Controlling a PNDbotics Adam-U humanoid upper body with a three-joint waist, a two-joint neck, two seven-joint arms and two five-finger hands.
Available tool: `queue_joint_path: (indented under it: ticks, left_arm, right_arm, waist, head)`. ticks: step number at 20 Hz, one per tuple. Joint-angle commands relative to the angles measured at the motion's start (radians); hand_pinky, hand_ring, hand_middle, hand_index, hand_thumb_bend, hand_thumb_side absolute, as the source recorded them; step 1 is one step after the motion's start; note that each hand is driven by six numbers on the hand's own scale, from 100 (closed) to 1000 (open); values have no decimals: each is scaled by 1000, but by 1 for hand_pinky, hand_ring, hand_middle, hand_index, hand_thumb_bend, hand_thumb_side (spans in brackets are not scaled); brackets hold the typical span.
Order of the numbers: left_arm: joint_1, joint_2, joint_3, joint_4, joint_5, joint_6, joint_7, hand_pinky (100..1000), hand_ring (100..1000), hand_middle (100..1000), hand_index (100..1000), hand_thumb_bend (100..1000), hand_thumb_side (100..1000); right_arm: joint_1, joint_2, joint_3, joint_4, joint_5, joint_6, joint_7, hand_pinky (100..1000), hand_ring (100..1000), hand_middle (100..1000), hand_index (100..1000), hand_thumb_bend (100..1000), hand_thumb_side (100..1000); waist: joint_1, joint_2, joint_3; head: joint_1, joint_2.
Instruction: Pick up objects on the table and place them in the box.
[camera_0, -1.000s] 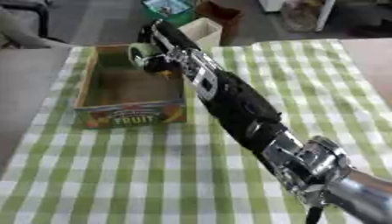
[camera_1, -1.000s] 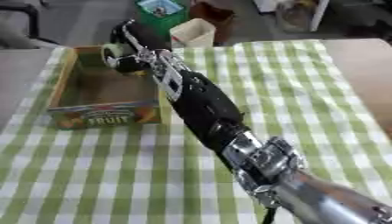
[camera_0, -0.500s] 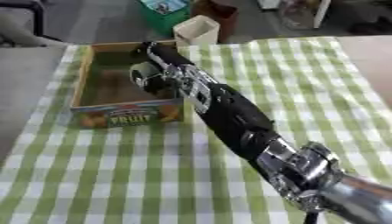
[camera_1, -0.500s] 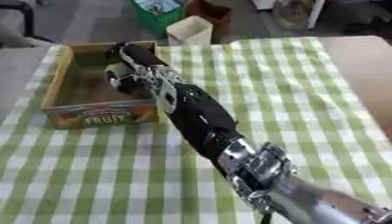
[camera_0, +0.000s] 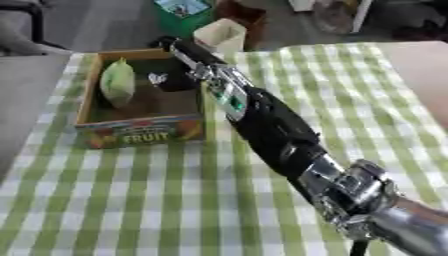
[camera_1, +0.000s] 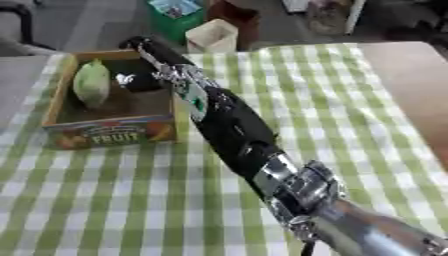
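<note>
One green fruit (camera_0: 117, 82) in box (camera_0: 140, 132) — drop done | your right hand (camera_0: 175, 77) over box — open, holding nothing

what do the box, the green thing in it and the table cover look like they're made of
The box looks like printed cardboard: brown inner walls, a matte colourful front reading FRUIT. The green thing inside it, against the left wall, looks like smooth plastic or a real fruit; its pale, faintly shiny skin leaves that open. The table cover appears to be woven cloth or vinyl with a green and white check, lying flat.
</note>
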Motion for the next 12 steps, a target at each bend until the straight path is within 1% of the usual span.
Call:
queue_joint_path:
  ticks: [1, 3, 4, 5, 8, 10, 12]
  left_arm:
    - [-13, 17, 10, -17, 0, -3, 6, 783, 769, 728, 684, 218, 258]
    - [-12, 19, 13, -17, 0, -3, 9, 782, 768, 727, 684, 218, 258]
    - [-12, 20, 15, -17, 0, -4, 11, 782, 768, 727, 684, 218, 258]
    - [-10, 22, 17, -16, -1, -4, 13, 778, 768, 727, 684, 220, 259]
    - [-7, 25, 22, -16, -2, -5, 18, 774, 768, 727, 684, 220, 260]
    - [-6, 28, 25, -17, -2, -5, 20, 773, 767, 727, 684, 221, 259]
    - [-5, 30, 28, -17, -2, -6, 23, 772, 767, 727, 683, 222, 258]
  right_arm:
    - [-28, -43, 4, -61, -42, 0, -18, 885, 852, 853, 883, 100, 254]
    - [-23, -72, 6, -95, -85, 8, -51, 835, 806, 816, 859, 100, 116]
    - [-19, -88, 11, -113, -111, 13, -66, 835, 806, 815, 859, 100, 108]
    - [-13, -109, 11, -135, -144, 20, -83, 784, 758, 780, 837, 100, 100]
    - [12, -169, 11, -200, -266, 44, -133, 745, 721, 748, 815, 100, 122]
    - [33, -207, 9, -240, -341, 60, -163, 720, 694, 722, 795, 100, 157]
    - [60, -249, 3, -281, -416, 74, -196, 703, 671, 698, 780, 100, 247]
  waist:
    - [3, -14, -7]
    - [1, -14, -20]
    - [1, -14, -25]
    - [0, -14, -32]
    - [-2, -14, -51]
    - [-3, -15, -61]
    - [-4, -15, -72]
  head:
    - [8, -8]
    - [14, -9]
    - [16, -10]
    - [22, -8]
    - [33, -6]
    - [39, -5]
    - [43, -5]
